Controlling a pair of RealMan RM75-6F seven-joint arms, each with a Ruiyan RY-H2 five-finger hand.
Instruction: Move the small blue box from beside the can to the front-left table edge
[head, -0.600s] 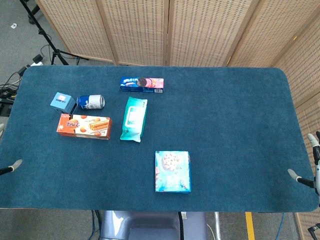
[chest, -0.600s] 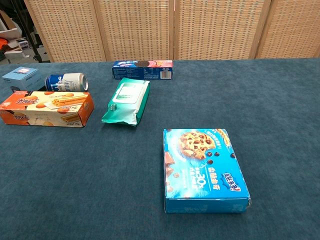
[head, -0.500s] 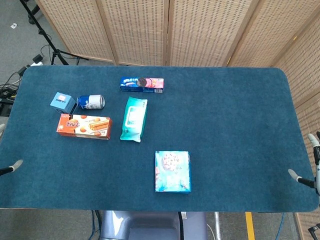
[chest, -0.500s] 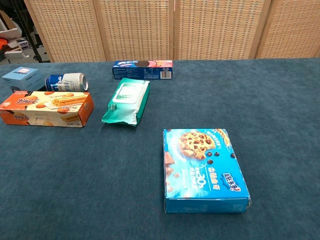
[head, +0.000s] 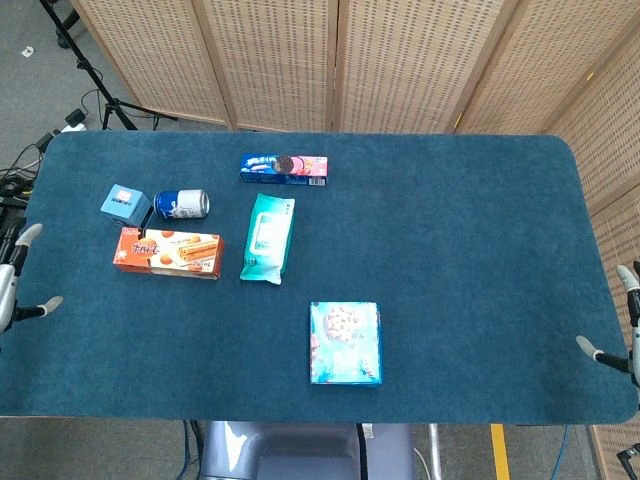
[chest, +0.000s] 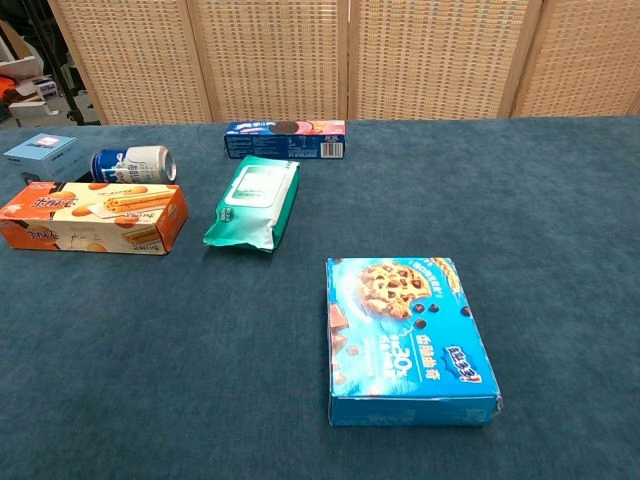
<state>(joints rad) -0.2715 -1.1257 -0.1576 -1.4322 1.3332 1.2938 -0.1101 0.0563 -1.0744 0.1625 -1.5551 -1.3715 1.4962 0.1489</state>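
Note:
The small blue box (head: 125, 204) (chest: 40, 153) sits on the far-left part of the table, just left of a blue can (head: 182, 204) (chest: 132, 164) lying on its side. My left hand (head: 18, 276) shows at the table's left edge, fingers apart and holding nothing, well in front of and left of the box. My right hand (head: 620, 335) is at the right edge, fingers spread, empty. The chest view shows neither hand.
An orange biscuit box (head: 167, 252) lies just in front of the box and can. A teal wipes pack (head: 267, 237), a flat blue-pink cookie pack (head: 284, 168) and a blue cookie box (head: 345, 343) occupy the middle. Wicker screens stand behind the table (head: 470, 230).
My left hand has slid along the left edge, moving farther from the front corner and closer to the box. The right hand and the objects have not moved.

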